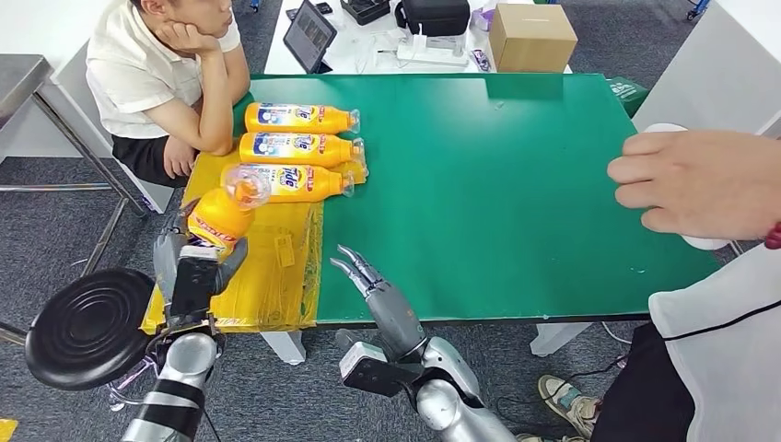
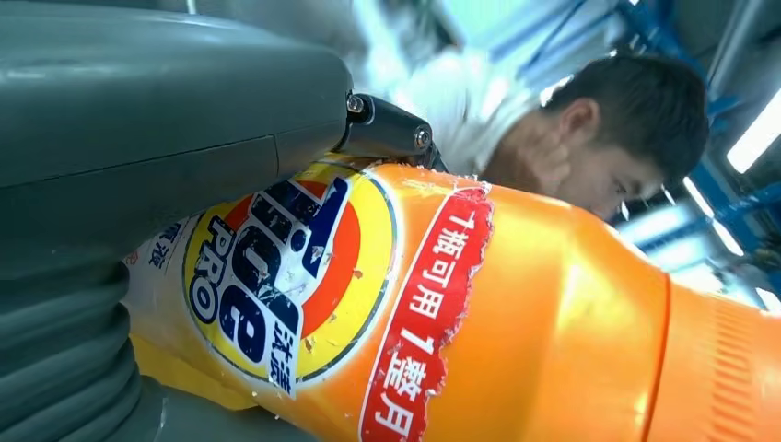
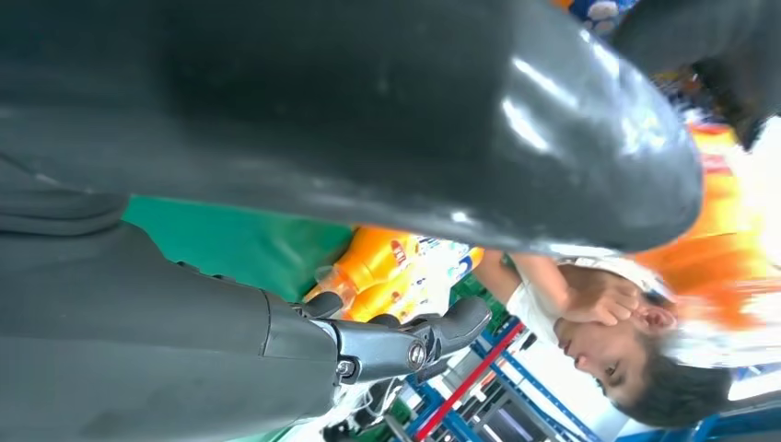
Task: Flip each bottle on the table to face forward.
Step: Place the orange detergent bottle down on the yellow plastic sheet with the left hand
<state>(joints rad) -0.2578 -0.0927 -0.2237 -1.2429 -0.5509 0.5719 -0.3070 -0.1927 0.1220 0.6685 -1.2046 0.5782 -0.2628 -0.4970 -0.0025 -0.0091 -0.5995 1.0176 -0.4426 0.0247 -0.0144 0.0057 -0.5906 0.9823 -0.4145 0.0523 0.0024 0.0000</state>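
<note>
Your left hand (image 1: 195,267) is grasping an orange bottle (image 1: 221,216) over the table's (image 1: 516,184) left edge; your right hand (image 1: 373,285) is hovering released above open green surface.

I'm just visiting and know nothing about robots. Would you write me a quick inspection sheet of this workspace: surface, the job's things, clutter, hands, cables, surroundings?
Surface: green-topped table with a yellow plastic sheet over its left end.
Job's things: three orange plastic detergent bottles lying side by side on the table, caps pointing right; a fourth orange detergent bottle raised off the table.
Clutter: nothing seen on the green top.
Hands: left robot hand grips the fourth bottle; right robot hand hovers open above the table's near edge.
Cables: nothing seen on the table.
Surroundings: seated person leaning on the far left corner; another person's hand at right; cardboard box and tablet on the white desk behind; round black stool.
</note>
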